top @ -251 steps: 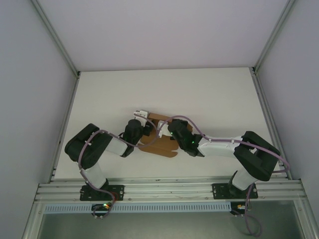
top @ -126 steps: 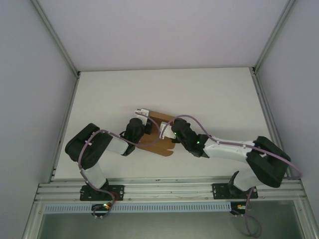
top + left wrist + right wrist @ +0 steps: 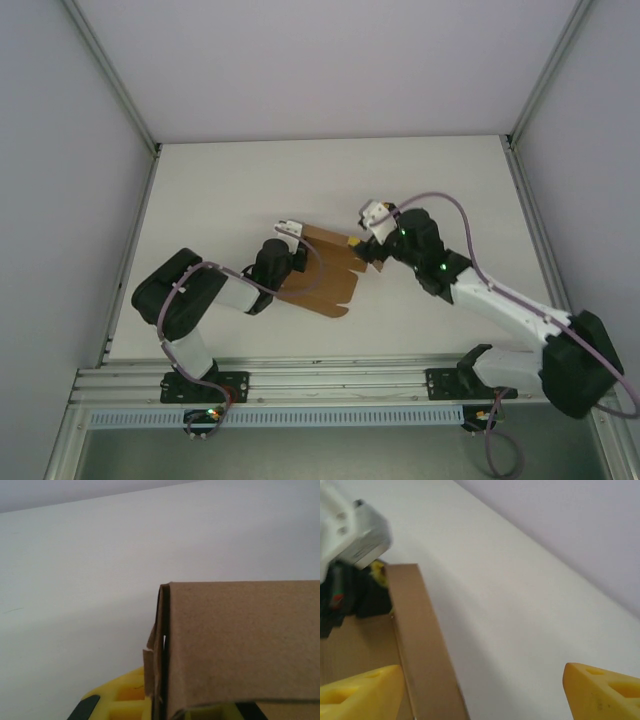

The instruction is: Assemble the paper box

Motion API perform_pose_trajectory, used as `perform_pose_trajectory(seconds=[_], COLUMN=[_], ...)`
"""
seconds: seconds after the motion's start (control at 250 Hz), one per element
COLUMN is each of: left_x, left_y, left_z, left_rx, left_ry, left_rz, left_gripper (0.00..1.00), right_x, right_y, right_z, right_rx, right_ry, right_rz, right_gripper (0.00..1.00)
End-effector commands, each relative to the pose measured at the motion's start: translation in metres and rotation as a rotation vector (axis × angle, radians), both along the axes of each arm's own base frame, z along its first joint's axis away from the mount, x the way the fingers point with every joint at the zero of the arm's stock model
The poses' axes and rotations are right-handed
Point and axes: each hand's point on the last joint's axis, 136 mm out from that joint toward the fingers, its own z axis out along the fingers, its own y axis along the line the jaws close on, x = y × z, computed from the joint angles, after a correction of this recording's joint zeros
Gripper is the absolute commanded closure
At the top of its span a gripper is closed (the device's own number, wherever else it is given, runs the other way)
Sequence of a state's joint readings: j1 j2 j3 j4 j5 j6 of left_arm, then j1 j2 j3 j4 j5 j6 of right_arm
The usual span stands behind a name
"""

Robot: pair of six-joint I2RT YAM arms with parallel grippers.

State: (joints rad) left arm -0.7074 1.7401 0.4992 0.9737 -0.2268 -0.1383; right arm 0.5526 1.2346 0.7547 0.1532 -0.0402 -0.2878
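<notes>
Brown cardboard: 1 paper box (image 3: 330,280) within closed left claw (image 3: 165,710); right claw (image 3: 480,690) wide.

Half-folded brown paper box (image 3: 325,270) mid-table

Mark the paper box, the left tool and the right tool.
paper box (image 3: 322,272), top external view, middle of the brown panel
left tool (image 3: 165,707), left wrist view, midway between its fingertips
right tool (image 3: 482,690), right wrist view, midway between its open fingertips
</notes>
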Motion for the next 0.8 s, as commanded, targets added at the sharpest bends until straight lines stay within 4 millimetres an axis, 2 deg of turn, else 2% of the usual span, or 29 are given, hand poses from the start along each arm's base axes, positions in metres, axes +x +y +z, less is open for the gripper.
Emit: perform_pose_trajectory(seconds=[0.0, 0.008, 0.024, 0.144, 0.184, 0.343, 0.463, 0.595, 0.795], left_x=[-0.009, -0.009, -0.010, -0.011, -0.011, -0.014, -0.017, -0.019, -0.016], left_y=[-0.008, -0.008, -0.009, -0.009, -0.009, -0.008, -0.007, -0.004, -0.002], left_z=[-0.007, -0.007, -0.007, -0.004, -0.003, -0.003, -0.002, -0.004, -0.005], left_rx=[-0.027, -0.030, -0.031, -0.032, -0.030, -0.017, -0.015, -0.005, 0.028], left_ry=[0.026, 0.024, 0.025, 0.019, 0.021, 0.029, 0.030, 0.036, 0.028], left_rz=[-0.047, -0.049, -0.051, -0.061, -0.062, -0.069, -0.075, -0.072, -0.063], left_gripper=[0.97, 0.97, 0.96, 0.89, 0.86, 0.84, 0.78, 0.75, 0.75], right_x=[0.019, 0.020, 0.024, 0.045, 0.046, 0.038, 0.038, 0.038, 0.029], right_y=[0.029, 0.030, 0.033, 0.051, 0.059, 0.082, 0.080, 0.074, 0.065], right_z=[0.001, 0.004, -0.005, -0.027, -0.034, -0.064, -0.089, -0.116, -0.138], right_rx=[0.127, 0.130, 0.122, 0.140, 0.152, 0.130, 0.101, 0.057, 0.022], right_ry=[0.164, 0.165, 0.199, 0.313, 0.343, 0.424, 0.475, 0.518, 0.567], right_rz=[0.025, 0.026, 0.020, -0.001, 0.023, 0.092, 0.062, 0.021, 0.003], right_gripper=[0.16, 0.16, 0.16, 0.16, 0.16, 0.16, 0.17, 0.18, 0.20])
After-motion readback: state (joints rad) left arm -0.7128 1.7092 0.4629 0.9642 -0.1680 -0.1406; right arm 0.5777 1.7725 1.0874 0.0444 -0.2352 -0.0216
